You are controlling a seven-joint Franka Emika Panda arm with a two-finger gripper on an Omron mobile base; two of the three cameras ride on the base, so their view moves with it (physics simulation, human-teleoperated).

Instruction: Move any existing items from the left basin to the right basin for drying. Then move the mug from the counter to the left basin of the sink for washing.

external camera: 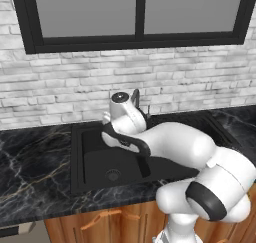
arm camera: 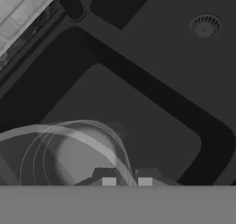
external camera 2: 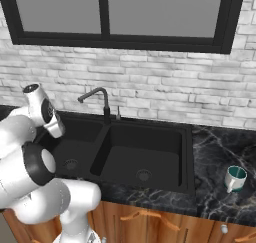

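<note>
The sink (external camera 2: 150,132) sat matte black in the veined marble counter (external camera: 35,177), and over the left basin (external camera: 95,164) the gripper (arm camera: 126,181) was nearly shut, pinching the thin rim of the translucent cup (arm camera: 76,156) — a slim hold on a smooth, glassy wall. The sound move, I judged, was a straight lift clear of the divider, kept level, then across to the right basin (external camera 2: 145,157). The white mug (external camera 2: 235,178) — teal inside, loop handle — waited on the counter at far right.

Matte black sink (external camera 2: 187,157), glossy veined marble counter (external camera 2: 220,152), translucent glassy cup (arm camera: 76,156), rough brick wall (external camera 2: 150,87).
</note>
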